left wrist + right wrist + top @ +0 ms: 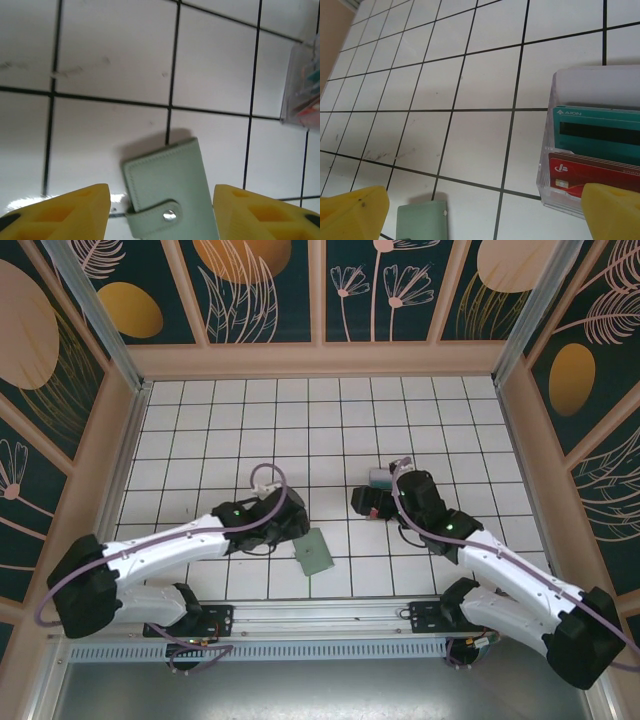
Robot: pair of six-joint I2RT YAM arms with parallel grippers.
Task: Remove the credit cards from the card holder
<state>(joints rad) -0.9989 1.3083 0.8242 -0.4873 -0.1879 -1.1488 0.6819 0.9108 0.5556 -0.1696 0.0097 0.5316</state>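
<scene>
White tiled table (250,420) carries your sage card holder (167,192), closed with its snap strap fastened, lying flat below the parted yellow fingers of your left gripper (161,187), which do not visibly grip it. Your right gripper (485,200) stands wide open and empty beside the clear box (543,170) of teal and red credit cards (600,150).

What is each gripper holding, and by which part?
Nothing is held. The left gripper is part open above the table, not yet down around the holder. The right gripper is open by the box of cards.
</scene>
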